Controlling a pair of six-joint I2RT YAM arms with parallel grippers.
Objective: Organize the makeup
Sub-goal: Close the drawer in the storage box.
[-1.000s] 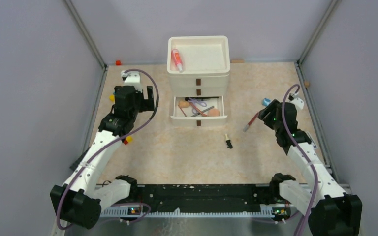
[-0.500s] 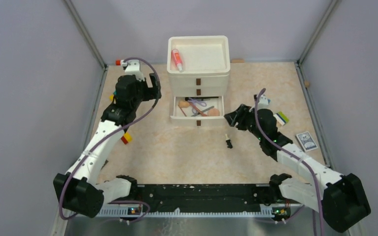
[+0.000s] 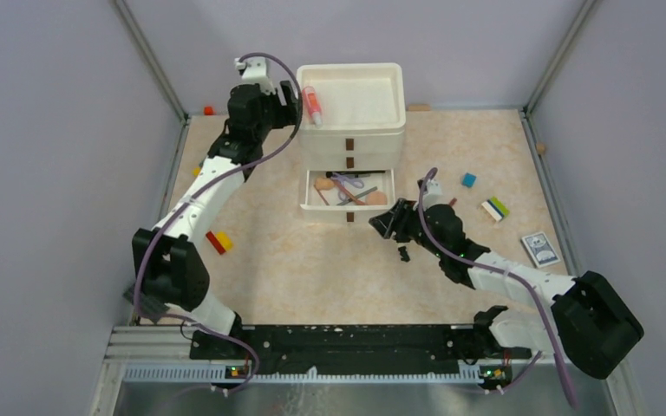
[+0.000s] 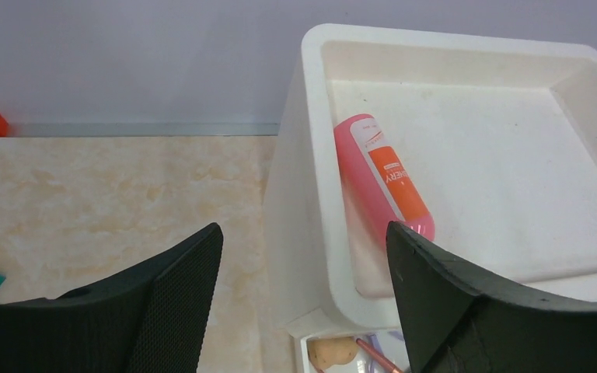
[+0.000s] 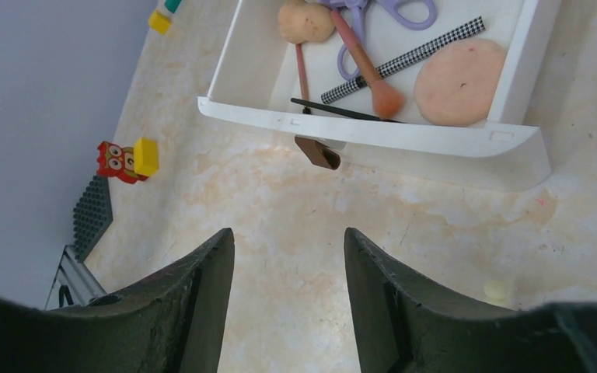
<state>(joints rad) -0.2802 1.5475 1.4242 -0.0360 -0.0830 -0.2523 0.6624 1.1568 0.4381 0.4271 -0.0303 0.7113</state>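
Top view: white drawer unit at upper centre, open tray on top, lowest drawer pulled out. Pink bottle lies in the tray's left part. Left gripper sits at the tray's left edge; right gripper is just right of the drawer's front corner. A small dark stick lies on the table below it, a card pack and loose blocks at right, of which the right wrist view shows only the stick's pale end. Left wrist view: left gripper jaws wide apart, nothing held, the tray's left wall showing between them. Pink bottle with orange label lies along that wall, cap end hidden by the right finger. Right wrist view: right gripper jaws apart, empty, bare table between. Only here are the drawer contents clear: two peach sponges, brush, purple scissors, checked stick, thin dark pencil. Owl block at left.
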